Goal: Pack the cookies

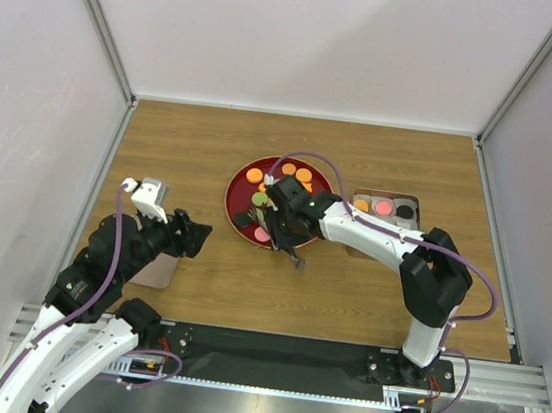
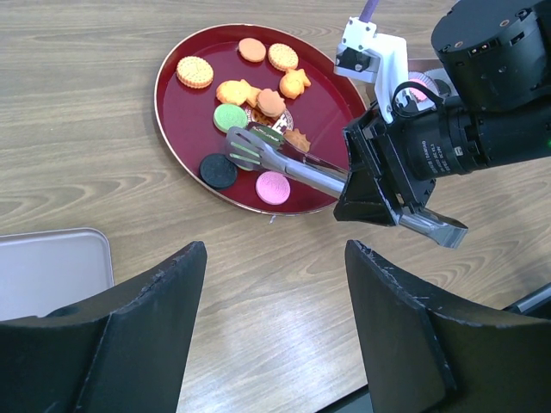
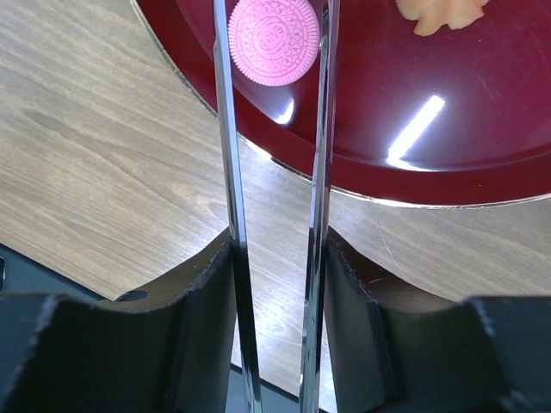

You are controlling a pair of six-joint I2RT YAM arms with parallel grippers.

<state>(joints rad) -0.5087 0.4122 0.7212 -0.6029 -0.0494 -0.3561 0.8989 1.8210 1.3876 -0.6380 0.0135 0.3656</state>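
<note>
Several cookies lie on the dark-red plate (image 1: pixel 232 196): orange rounds (image 2: pixel 195 71), orange fish shapes (image 2: pixel 294 82), a green one (image 2: pixel 229 117), a black one (image 2: pixel 218 170) and a pink one (image 2: pixel 274 186). My right gripper (image 1: pixel 288 230) is shut on metal tongs (image 2: pixel 293 165) and holds them low over the plate's near side. The tong tips reach beside the green cookie. In the right wrist view the pink cookie (image 3: pixel 274 39) shows between the two tong arms (image 3: pixel 232 172); the tips are out of frame. My left gripper (image 1: pixel 195 237) is open and empty over bare wood, left of the plate.
A rectangular metal tin (image 1: pixel 417 206) stands right of the plate with orange, pink and black cookies in it. A flat grey lid (image 2: pixel 52 267) lies on the table by my left arm. The right arm reaches across the table from the right.
</note>
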